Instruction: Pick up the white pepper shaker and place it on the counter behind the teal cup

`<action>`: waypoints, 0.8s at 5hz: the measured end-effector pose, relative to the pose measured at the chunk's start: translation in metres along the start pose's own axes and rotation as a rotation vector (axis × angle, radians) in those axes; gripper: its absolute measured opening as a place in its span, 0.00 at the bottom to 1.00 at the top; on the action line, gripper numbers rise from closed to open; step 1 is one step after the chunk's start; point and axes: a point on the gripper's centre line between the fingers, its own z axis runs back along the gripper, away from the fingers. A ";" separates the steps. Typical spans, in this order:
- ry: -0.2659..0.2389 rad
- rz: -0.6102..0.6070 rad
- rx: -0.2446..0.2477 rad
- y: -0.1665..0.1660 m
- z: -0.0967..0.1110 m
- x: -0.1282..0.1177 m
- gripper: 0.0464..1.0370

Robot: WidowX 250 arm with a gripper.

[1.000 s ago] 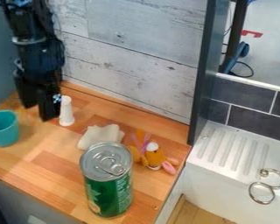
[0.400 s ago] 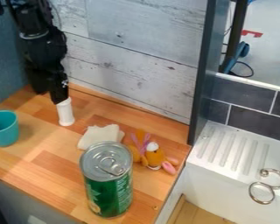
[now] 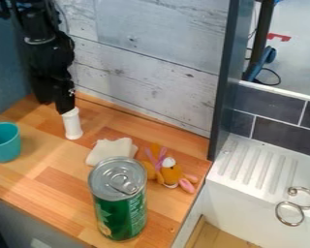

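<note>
The black gripper (image 3: 56, 102) hangs over the back left of the wooden counter, with one finger just behind and above the top of a white cylindrical object (image 3: 72, 124) that stands upright. To its left and nearer the front is a teal cup (image 3: 5, 143). A folded cream cloth (image 3: 111, 151) lies to the right of the white object. Beside the cloth is an orange plush toy (image 3: 171, 173) with pink parts. A tall green can (image 3: 120, 208) with a silver lid stands upright at the front.
The wooden counter (image 3: 51, 186) ends at a pale plank wall (image 3: 145, 63) behind. A dark upright post (image 3: 224, 82) rises at its right corner. Further right are a white ridged sink drainer (image 3: 255, 167) and metal rings (image 3: 289, 213).
The gripper has moved right and back, from beside the teal cup to the top of the white object. Little differs from the latest earlier frame, and the objects have stayed in place.
</note>
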 end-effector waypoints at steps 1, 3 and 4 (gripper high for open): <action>0.017 -0.007 -0.018 0.001 -0.009 0.003 0.96; 0.064 0.011 -0.045 0.003 -0.023 0.005 0.96; 0.087 0.002 -0.060 -0.004 -0.030 0.009 0.96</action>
